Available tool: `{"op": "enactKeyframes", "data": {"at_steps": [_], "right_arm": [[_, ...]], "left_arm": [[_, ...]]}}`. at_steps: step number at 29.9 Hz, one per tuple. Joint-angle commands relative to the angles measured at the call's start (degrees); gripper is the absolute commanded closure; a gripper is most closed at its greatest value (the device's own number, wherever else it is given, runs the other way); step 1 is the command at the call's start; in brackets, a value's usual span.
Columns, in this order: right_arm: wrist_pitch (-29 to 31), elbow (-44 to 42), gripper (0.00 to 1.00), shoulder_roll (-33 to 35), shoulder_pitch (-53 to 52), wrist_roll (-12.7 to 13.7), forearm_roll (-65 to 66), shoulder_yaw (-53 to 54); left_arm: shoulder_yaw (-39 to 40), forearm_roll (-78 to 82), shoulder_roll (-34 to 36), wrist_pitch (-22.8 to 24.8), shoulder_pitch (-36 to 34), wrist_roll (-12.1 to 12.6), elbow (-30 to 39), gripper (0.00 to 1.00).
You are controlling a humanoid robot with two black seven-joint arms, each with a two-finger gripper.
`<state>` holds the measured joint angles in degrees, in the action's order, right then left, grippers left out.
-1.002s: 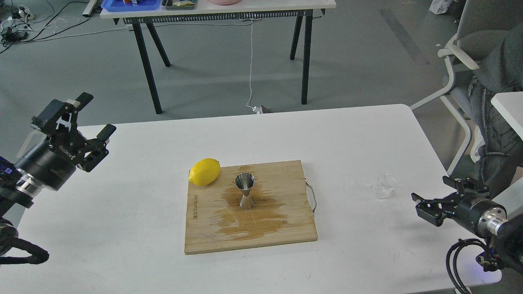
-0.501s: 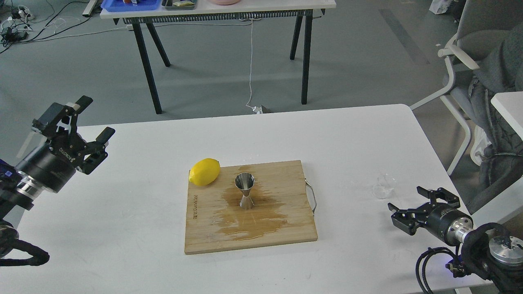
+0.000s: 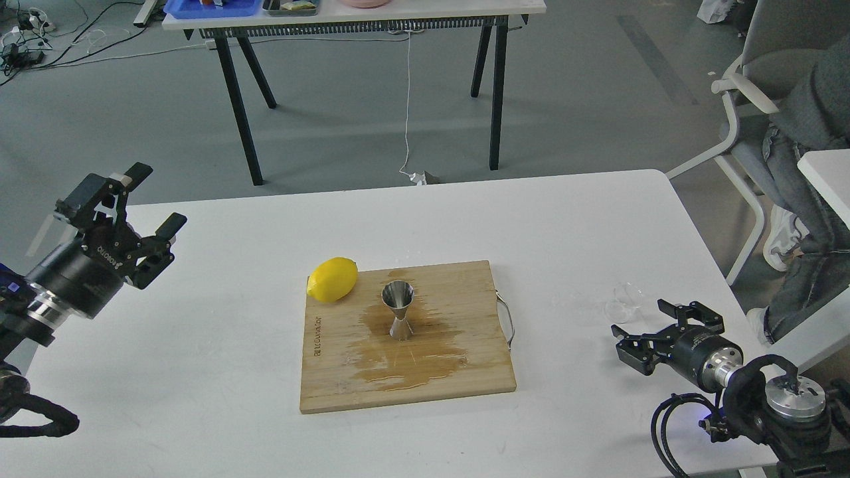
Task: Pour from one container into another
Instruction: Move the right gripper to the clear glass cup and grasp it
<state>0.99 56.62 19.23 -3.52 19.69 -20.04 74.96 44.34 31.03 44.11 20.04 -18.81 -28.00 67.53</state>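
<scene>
Stainless steel is catching the light at the middle of the scene: the jigger (image 3: 398, 310) is standing upright on the wooden cutting board (image 3: 465, 372), its wider cone opening upward. A wet brown spill (image 3: 412, 358) is spreading across the board around the jigger's base and toward the board's near edge. A yellow lemon (image 3: 332, 279) is lying at the board's far left corner, partly overhanging onto the white table (image 3: 199, 372). A thin metal handle (image 3: 508, 320) is sticking out from the board's right side.

Well to the right of the board, the clear glass cup (image 3: 622, 303) is sitting on the table, hard to make out against the white surface; whether it is holding anything cannot be told. The right gripper (image 3: 654, 328) is hovering just beside the cup, on its near side, pointing left with its jaws spread apart and holding nothing. It is not touching the cup as far as can be seen.

The left gripper (image 3: 149, 202) is hanging over the table's far left corner, well apart from the board, its jaws likewise spread wide and empty.

Beyond the table, a second table on black legs (image 3: 239, 119) is standing on the grey floor, and a person's legs in jeans (image 3: 797, 259) are showing beside a chair at the right edge.
</scene>
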Motion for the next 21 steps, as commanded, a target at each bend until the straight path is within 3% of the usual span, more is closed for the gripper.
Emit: {"op": "enactKeyframes", "data": {"at_steps": [1,21], "right_arm": [[2.08,-1.86,0.03,-1.29,-0.7,0.0,1.05,0.01],[2.7,-10.47,0.03,-3.14,-7.2,-0.26,1.23,-0.87]], "left_arm": [[-0.05,0.0,-0.08,0.09,0.0,0.0,-0.11,0.01],[-0.05,0.0,0.01,0.09,1.14,0.0,-0.11,0.01]]}}
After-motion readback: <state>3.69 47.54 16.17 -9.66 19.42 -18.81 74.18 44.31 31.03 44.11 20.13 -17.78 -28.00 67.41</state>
